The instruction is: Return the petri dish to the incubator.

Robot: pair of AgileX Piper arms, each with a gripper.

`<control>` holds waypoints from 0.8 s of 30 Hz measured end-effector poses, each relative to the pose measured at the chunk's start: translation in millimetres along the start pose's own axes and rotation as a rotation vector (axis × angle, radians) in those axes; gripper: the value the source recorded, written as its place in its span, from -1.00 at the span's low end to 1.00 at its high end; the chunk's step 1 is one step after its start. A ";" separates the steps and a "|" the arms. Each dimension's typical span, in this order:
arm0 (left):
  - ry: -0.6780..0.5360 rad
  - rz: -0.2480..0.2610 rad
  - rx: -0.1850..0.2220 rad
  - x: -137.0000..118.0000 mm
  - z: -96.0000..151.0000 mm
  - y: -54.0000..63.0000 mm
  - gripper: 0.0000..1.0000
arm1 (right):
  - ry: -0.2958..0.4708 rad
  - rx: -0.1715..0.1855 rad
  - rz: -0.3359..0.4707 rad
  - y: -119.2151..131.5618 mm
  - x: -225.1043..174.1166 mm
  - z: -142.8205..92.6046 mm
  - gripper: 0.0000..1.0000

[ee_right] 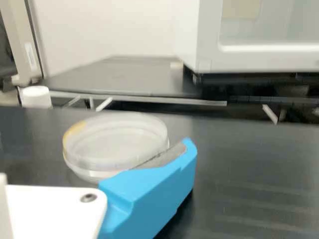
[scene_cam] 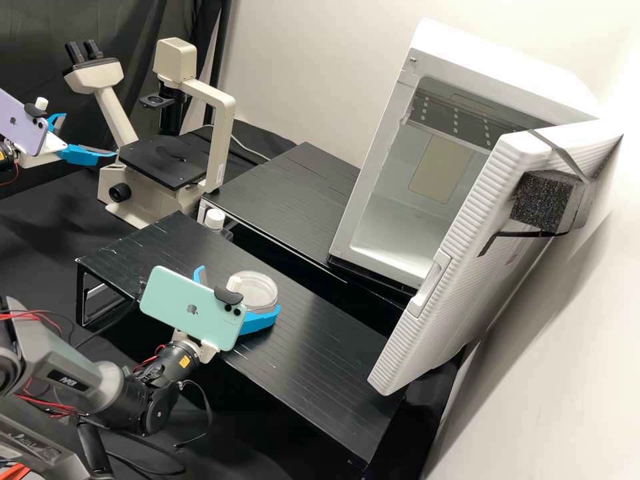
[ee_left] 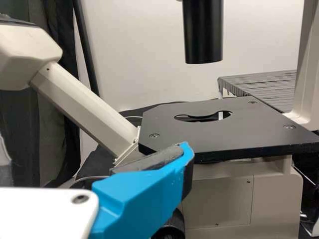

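Petri dish (scene_cam: 256,291) sits on the desk (scene_cam: 327,367) between the parted fingers of the right claw (scene_cam: 239,289); left claw (scene_cam: 89,135) open

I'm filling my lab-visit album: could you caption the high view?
The right arm's blue fingers stand open around a petri dish on a black platform; beyond, the incubator is open.

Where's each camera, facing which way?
High: fixed off-arm, looking forward and down at the bench; left arm, right arm show.
Left: on its wrist, facing the microscope; one blue finger shows.
Right: on its wrist, facing petri dish and incubator; one blue finger shows.
High shares the microscope with left, the dish and incubator with right.
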 end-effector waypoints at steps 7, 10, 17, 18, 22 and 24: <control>0.000 0.000 0.000 0.0 0.0 0.0 1.00 | -0.010 0.031 -0.005 0.5 1.9 9.0 1.00; 0.000 0.000 0.000 0.0 0.0 0.0 1.00 | -0.011 0.037 -0.004 1.2 1.9 11.4 1.00; 0.000 0.000 0.000 0.0 0.0 0.0 1.00 | -0.016 0.035 0.004 3.6 0.4 16.5 1.00; 0.000 0.000 0.000 0.0 0.0 0.0 1.00 | -0.020 0.032 0.011 5.0 -0.6 17.4 1.00; 0.000 0.000 0.000 0.0 0.0 0.0 1.00 | -0.046 0.023 0.060 11.7 -4.6 20.6 1.00; 0.000 0.000 0.000 0.0 0.0 0.0 1.00 | -0.052 0.020 0.072 13.3 -5.7 21.1 1.00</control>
